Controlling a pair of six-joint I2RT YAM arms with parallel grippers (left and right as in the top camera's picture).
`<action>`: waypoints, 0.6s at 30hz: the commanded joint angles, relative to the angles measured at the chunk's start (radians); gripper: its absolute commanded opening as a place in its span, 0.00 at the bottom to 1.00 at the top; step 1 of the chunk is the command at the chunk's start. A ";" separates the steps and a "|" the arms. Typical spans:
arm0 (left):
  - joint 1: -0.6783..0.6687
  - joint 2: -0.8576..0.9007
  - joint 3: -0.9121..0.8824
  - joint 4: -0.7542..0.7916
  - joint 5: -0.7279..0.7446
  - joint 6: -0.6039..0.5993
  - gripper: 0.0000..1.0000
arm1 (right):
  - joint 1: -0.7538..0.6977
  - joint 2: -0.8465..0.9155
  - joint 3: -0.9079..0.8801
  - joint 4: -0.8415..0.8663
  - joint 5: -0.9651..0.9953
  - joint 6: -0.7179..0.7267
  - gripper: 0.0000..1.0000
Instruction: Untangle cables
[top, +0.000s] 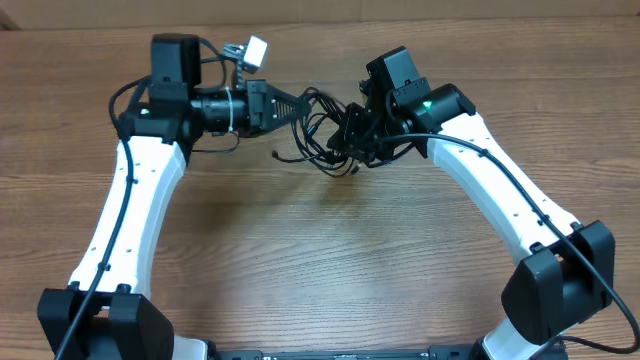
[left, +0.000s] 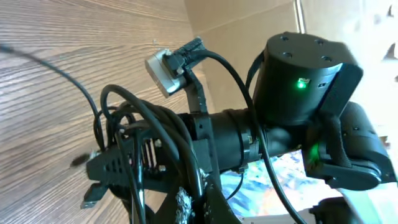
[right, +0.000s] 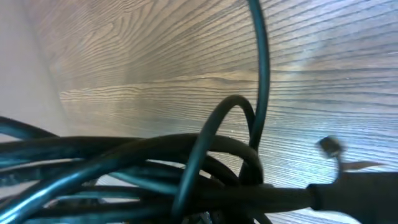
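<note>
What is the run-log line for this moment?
cables: one tangled bundle | left gripper: at bundle, state unclear | right gripper: buried in bundle, state unclear

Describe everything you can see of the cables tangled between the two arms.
The cables are several thin black cords, slightly glossy, looped over one another in a loose knot. The bundle is strung between the left gripper and the right gripper over the wooden table; both reach into it, though whether either clamps it cannot be made out. One loose end trails leftward. The right wrist view shows overlapping strands and one arching loop.
</note>
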 joint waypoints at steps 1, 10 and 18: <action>0.059 -0.021 0.021 0.018 0.093 0.019 0.04 | -0.048 0.002 -0.008 -0.050 0.110 -0.066 0.15; -0.020 -0.021 0.016 -0.298 -0.265 0.314 0.04 | -0.203 0.002 -0.008 -0.181 0.007 -0.324 0.21; -0.011 -0.018 0.016 -0.265 -0.112 0.447 0.04 | -0.187 0.002 -0.008 -0.147 -0.325 -0.581 0.54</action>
